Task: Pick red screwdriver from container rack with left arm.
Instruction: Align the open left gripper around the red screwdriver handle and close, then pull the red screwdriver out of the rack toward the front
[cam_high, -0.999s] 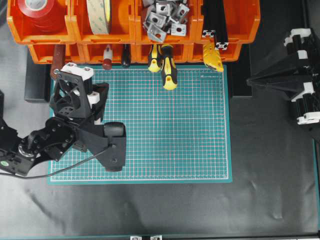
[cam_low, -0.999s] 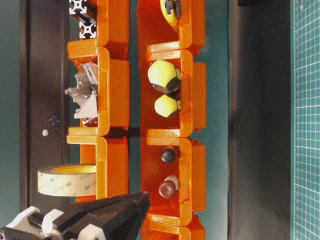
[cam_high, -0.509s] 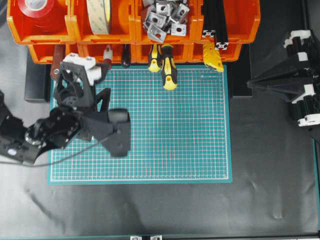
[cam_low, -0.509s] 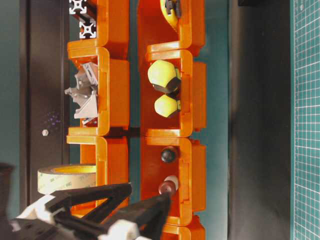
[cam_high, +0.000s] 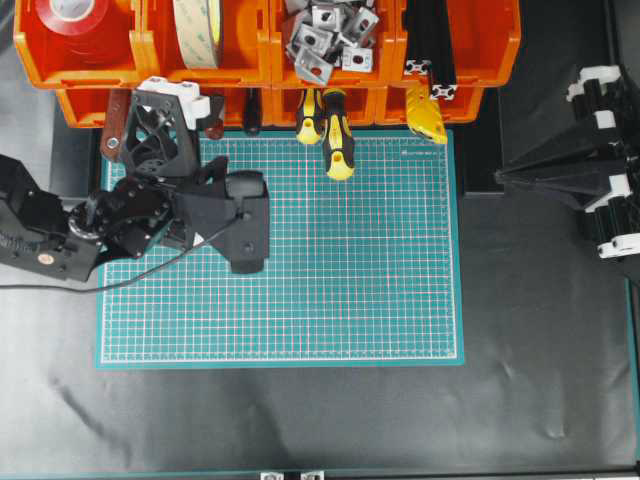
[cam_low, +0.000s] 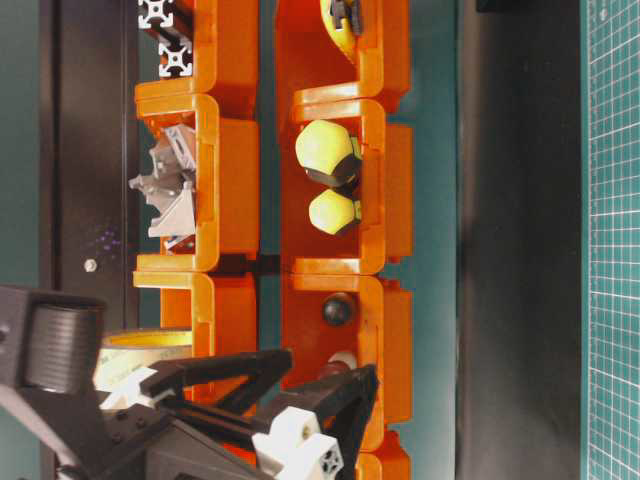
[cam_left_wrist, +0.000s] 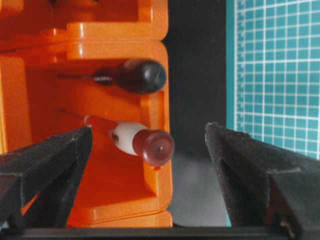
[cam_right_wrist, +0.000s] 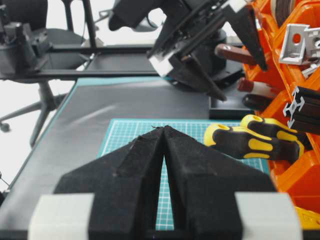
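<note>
Lengthwise, red screwdriver (cam_left_wrist: 135, 141) in container rack (cam_left_wrist: 50, 115), cap toward mat (cam_left_wrist: 272, 75).

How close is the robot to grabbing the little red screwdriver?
Done: the left gripper is lined up at the container rack, jaws wide open. In hand: nothing; the red screwdriver lies in its bin between the fingers. Left: close on it and pull it out.

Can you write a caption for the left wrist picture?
Open jaws flank the red screwdriver lying in its orange bin.
</note>
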